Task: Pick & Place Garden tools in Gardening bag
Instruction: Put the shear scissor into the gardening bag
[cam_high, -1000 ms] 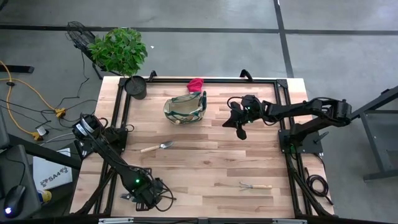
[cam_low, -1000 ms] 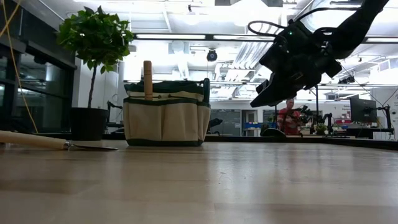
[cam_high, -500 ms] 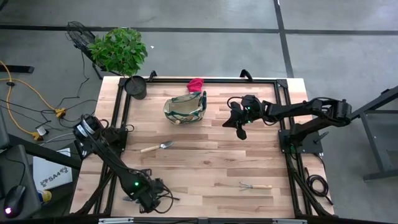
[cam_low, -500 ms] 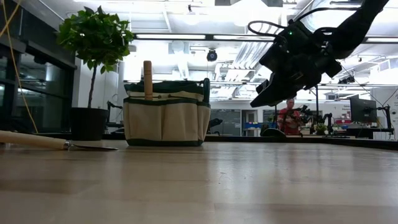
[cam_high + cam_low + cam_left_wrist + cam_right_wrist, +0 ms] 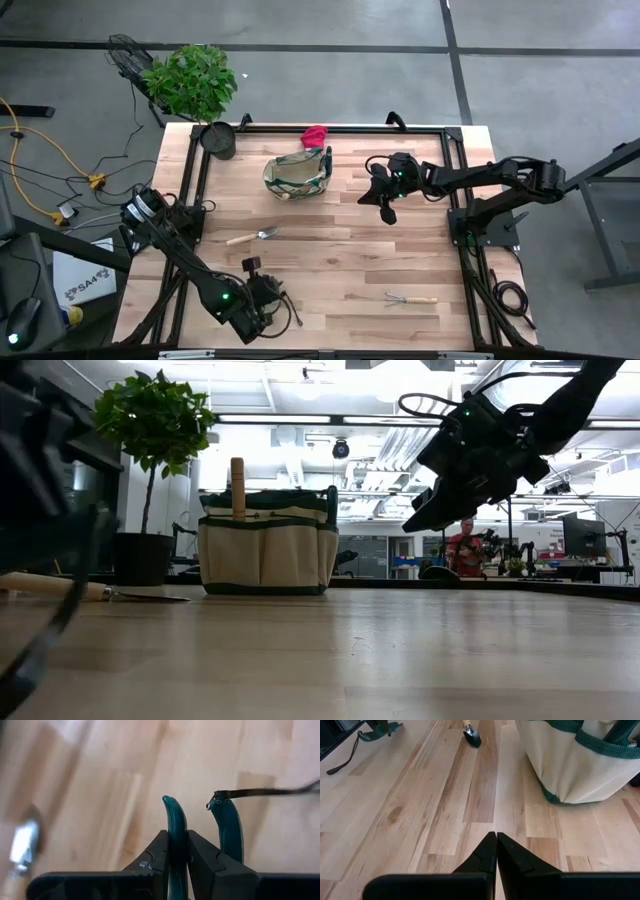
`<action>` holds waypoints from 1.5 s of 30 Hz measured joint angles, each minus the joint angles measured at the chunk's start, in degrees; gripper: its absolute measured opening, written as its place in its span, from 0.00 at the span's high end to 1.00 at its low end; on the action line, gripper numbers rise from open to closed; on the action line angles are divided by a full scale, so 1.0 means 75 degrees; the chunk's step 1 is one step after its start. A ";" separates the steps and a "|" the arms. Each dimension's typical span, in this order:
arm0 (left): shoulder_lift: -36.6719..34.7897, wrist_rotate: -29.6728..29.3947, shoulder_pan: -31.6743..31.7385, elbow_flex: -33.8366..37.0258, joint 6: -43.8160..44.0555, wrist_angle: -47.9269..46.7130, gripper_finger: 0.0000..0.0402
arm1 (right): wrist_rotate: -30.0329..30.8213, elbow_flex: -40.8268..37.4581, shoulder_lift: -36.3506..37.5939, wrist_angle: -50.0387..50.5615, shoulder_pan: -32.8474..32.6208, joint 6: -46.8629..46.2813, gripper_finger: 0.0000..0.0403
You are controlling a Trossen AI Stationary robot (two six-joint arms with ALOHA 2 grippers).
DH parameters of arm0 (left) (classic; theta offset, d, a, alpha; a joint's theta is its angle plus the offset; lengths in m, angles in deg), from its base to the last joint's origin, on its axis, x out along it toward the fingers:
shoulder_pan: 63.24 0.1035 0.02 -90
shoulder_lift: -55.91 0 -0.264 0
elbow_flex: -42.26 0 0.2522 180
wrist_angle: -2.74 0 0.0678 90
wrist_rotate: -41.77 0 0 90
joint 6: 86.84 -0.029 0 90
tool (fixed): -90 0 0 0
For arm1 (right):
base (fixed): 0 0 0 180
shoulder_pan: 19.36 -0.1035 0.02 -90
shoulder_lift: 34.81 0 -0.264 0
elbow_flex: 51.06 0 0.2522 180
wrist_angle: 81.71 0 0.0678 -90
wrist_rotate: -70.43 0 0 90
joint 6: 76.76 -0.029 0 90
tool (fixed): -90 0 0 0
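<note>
The middle of the pale wooden tabletop lies bare. Toward its far edge stands the tan fabric tote with green trim, a red glove just behind it and a black pot with a leafy plant at the far left corner. A silver trowel with wooden handle lies left of centre; a small wooden-handled rake lies near the right front corner.

In the low view the left arm is a dark blur at the edge, cut off. The trowel is smeared in the left wrist view. The pruners show only 2 teal handles, blades hidden, probably behind the fingers. The gardening bag is cropped.
</note>
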 joint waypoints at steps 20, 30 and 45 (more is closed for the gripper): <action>-0.1105 -0.1686 0.0956 0.0073 -0.3608 0.1934 0.91 | 0.0000 -0.0003 0.0000 -0.0131 0.0001 0.0000 0.99; -0.1110 0.0317 0.3092 0.0705 -0.8813 0.6423 0.91 | 0.0000 -0.0003 0.0000 -0.0126 0.0001 -0.0025 0.99; -0.1916 0.3359 0.5348 0.1824 -1.1139 0.9948 0.91 | 0.0006 -0.0003 0.0000 0.0007 -0.0008 -0.0228 0.99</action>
